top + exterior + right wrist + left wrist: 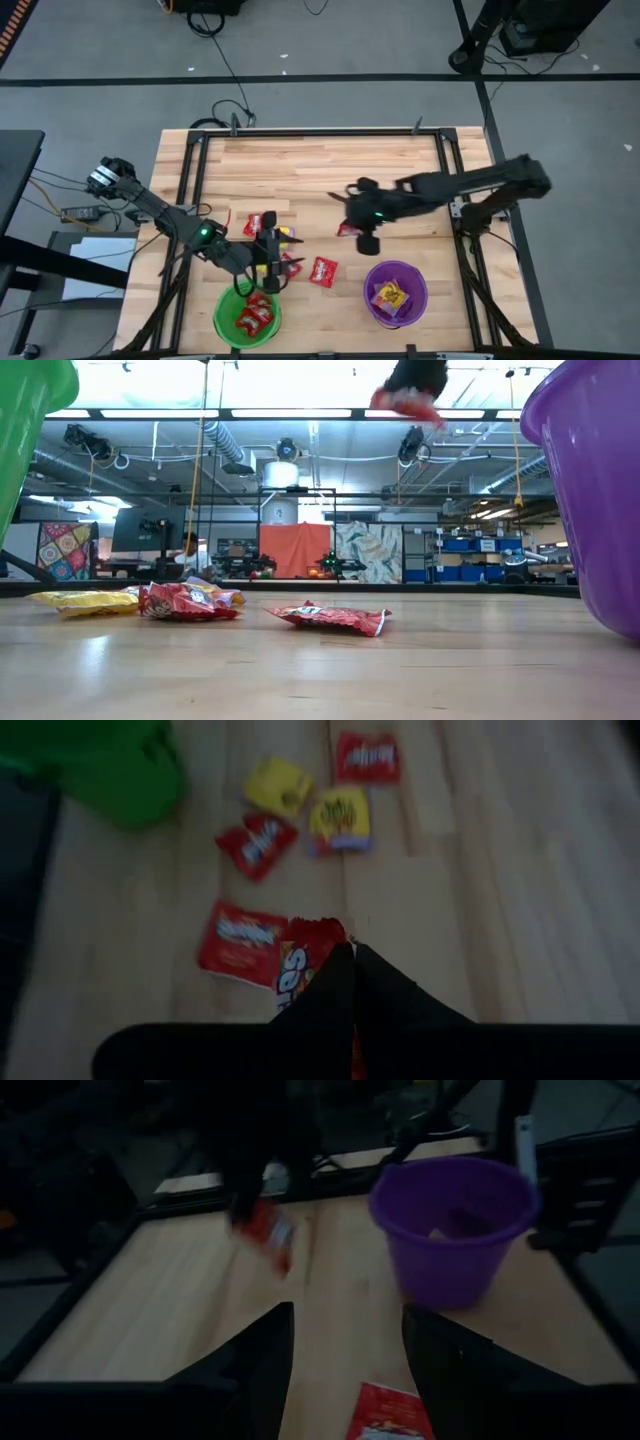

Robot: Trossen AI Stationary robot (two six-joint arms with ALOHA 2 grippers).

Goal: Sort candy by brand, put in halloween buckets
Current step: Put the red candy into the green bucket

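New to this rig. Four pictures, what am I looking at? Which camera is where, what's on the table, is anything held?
Two dark robot arms work at a wooden table, sorting wrapped candy into two pails.

The high view looks straight down. The low view sits at table height. The other two cameras ride on the arms' wrists.

The green bucket holds red packets; the purple bucket holds yellow ones. More packets lie loose on the wood, among them a red packet between the pails.

The right claw is shut on a red candy packet, lifted off the table; the low view shows it hanging up high. The left claw is open and holds nothing, near the green bucket.
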